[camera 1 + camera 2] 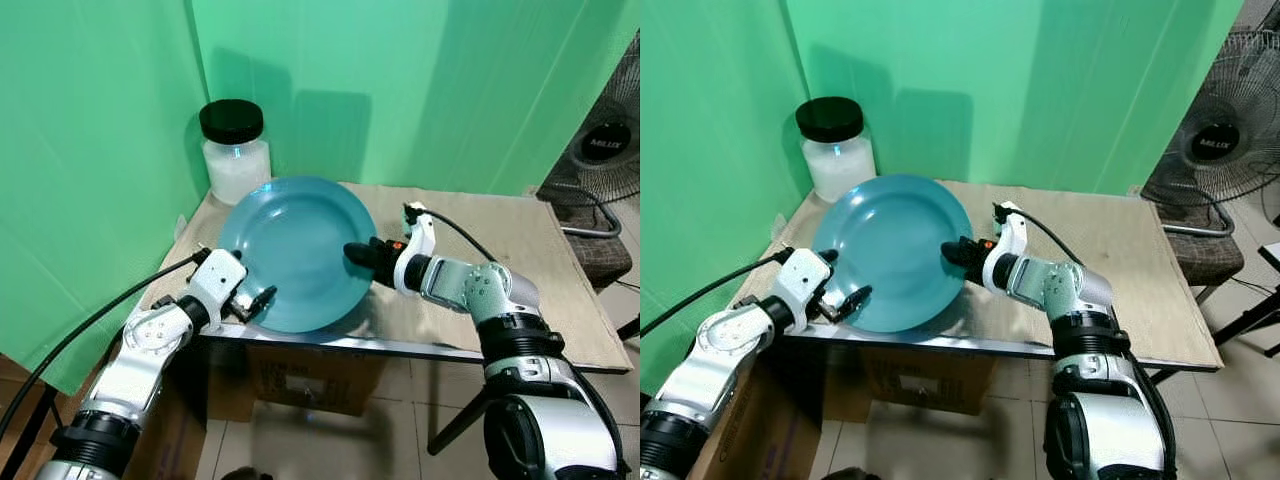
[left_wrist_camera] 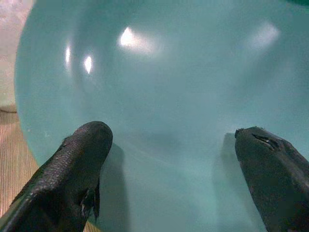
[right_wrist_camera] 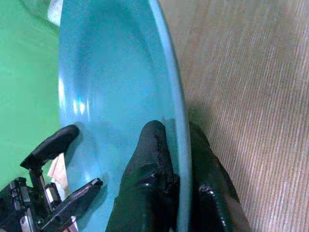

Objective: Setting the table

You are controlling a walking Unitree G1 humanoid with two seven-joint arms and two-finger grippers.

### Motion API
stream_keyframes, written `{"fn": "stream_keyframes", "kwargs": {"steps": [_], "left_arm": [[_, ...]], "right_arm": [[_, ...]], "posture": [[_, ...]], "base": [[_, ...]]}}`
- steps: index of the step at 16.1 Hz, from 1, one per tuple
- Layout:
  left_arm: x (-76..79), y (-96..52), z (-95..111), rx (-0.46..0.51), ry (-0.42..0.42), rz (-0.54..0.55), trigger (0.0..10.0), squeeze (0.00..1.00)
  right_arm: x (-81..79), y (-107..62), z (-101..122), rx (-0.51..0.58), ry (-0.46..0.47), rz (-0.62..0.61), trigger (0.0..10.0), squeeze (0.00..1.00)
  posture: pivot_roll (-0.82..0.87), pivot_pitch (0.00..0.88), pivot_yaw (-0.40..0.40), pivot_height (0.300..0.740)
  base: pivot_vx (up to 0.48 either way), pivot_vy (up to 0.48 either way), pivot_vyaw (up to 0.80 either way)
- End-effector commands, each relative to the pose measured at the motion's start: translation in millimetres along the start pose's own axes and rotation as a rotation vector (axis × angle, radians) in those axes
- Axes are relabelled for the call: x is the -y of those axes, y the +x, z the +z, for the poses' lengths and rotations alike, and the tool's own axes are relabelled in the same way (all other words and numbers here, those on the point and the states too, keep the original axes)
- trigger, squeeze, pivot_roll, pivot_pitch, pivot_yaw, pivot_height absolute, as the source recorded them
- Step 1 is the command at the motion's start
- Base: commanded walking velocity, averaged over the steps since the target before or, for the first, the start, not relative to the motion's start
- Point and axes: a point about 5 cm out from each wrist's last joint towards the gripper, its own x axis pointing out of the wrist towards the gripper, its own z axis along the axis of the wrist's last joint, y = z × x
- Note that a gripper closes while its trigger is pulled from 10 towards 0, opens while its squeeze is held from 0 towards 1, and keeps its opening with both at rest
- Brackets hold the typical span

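Note:
A teal plate [image 1: 295,240] stands tilted over the left part of the wooden table [image 1: 500,250], its face turned toward me. My right gripper [image 1: 358,252] is shut on the plate's right rim, and in the right wrist view one finger [image 3: 152,159] lies on each side of the rim. At the plate's lower left edge my left gripper [image 1: 250,295] is open. In the left wrist view its fingers [image 2: 82,154] stand wide apart in front of the plate's surface [image 2: 169,87]. I cannot tell whether they touch it.
A glass jar [image 1: 235,150] with a black lid and white contents stands at the table's back left corner, just behind the plate. Green cloth [image 1: 90,150] hangs behind and to the left. A fan [image 1: 605,150] stands at the far right, and a cardboard box [image 1: 310,375] sits under the table.

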Motion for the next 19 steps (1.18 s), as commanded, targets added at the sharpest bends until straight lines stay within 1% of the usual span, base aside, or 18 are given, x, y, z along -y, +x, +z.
{"fn": "stream_keyframes", "kwargs": {"steps": [1,2,4,5,6,7,8,9,10,11,12,13,14,15,16,17,18,19], "left_arm": [[-5.1,0.5,15,0.055,0.004,0.013,10.0,0.0],[-10.8,-3.3,47,0.2,-0.055,0.04,10.0,0.0],[-10.3,-7.9,64,0.27,-0.075,0.042,10.0,0.0],[-8.0,-10.6,73,0.308,-0.083,0.04,10.0,0.0],[-3.5,-14.6,87,0.358,-0.096,0.03,10.0,0.0],[0.4,-18.0,97,0.397,-0.111,0.02,10.0,0.0],[4.0,-21.9,106,0.424,-0.121,0.013,10.0,0.0],[6.6,-24.9,109,0.425,-0.122,0.013,10.0,0.0],[8.7,-29.0,109,0.411,-0.122,0.039,10.0,0.0],[8.4,-32.7,105,0.393,-0.14,0.072,10.0,0.0],[6.7,-34.7,103,0.379,-0.144,0.109,10.0,0.0],[4.8,-38.6,100,0.357,-0.164,0.174,10.0,0.0],[5.6,-41.8,97,0.329,-0.155,0.25,10.0,0.0],[8.5,-43.0,96,0.315,-0.171,0.287,10.0,0.0],[11.4,-40.3,96,0.304,-0.17,0.309,10.0,0.0],[17.1,-33.8,101,0.304,-0.115,0.312,10.0,0.0],[18.5,-31.3,104,0.313,-0.114,0.317,10.0,0.0],[19.7,-27.7,108,0.324,-0.14,0.338,10.0,0.0]], "right_arm": [[-3.8,-5.5,8,0.051,0.018,0.033,0.0,0.0],[-6.2,-12.9,15,0.096,0.043,0.041,0.0,0.0],[-7.8,-21.5,23,0.144,0.063,0.052,0.0,0.0],[-8.6,-29.8,30,0.189,0.074,0.054,0.0,0.0],[-9.6,-44.5,40,0.258,0.081,0.057,0.0,0.0],[-11.8,-59.5,48,0.333,0.061,0.056,0.0,0.0],[-13.9,-78.1,57,0.433,0.016,0.031,0.0,0.0],[-17.0,-93.8,61,0.518,-0.06,0.004,0.0,0.0],[-20.1,-115.7,63,0.602,-0.182,-0.063,0.0,0.0],[-24.8,-130.6,60,0.651,-0.213,-0.078,0.0,0.0],[-28.6,-139.2,58,0.702,-0.221,-0.081,0.0,0.0],[-33.7,-151.9,53,0.753,-0.218,-0.091,3.3,0.0],[-40.2,-162.5,43,0.779,-0.306,-0.145,10.0,0.0],[-45.1,-164.2,35,0.789,-0.353,-0.202,10.0,0.0],[-47.1,-163.4,32,0.836,-0.357,-0.257,10.0,0.0],[-48.9,-163.4,31,0.898,-0.381,-0.321,10.0,0.0],[-49.8,-162.8,30,0.906,-0.399,-0.333,10.0,0.0],[-53.0,-160.9,27,0.911,-0.411,-0.342,10.0,0.0]], "posture": [[-0.1,0.014,-0.023,0.74],[-0.09,0.015,-0.015,0.74],[-0.09,0.015,-0.01,0.74],[-0.09,0.016,-0.007,0.74],[-0.08,0.018,0.001,0.74],[-0.08,0.019,0.007,0.74],[-0.08,0.019,0.018,0.74],[-0.08,0.018,0.025,0.74],[-0.09,0.018,0.037,0.74],[-0.09,0.017,0.046,0.74],[-0.09,0.017,0.054,0.74],[-0.09,0.017,0.061,0.74],[-0.09,0.016,0.066,0.74],[-0.09,0.015,0.069,0.74],[-0.09,0.015,0.071,0.74],[-0.09,0.013,0.072,0.74],[-0.09,0.013,0.072,0.74],[-0.09,0.016,0.073,0.74]], "base": [[0.0,0.0,0.0],[0.0,0.0,0.0],[0.0,0.0,0.0],[0.0,0.0,0.0],[0.0,0.0,0.0],[0.0,0.0,0.0],[0.0,0.0,0.0],[0.0,0.0,0.0],[0.0,0.0,0.0],[0.0,0.0,0.0],[0.0,0.0,0.0],[0.0,0.0,0.0],[0.0,0.0,0.0],[0.0,0.0,0.0],[0.0,0.0,-0.75],[0.0,0.0,-0.76],[0.0,0.0,-0.76],[0.0,0.0,-0.77]]}}
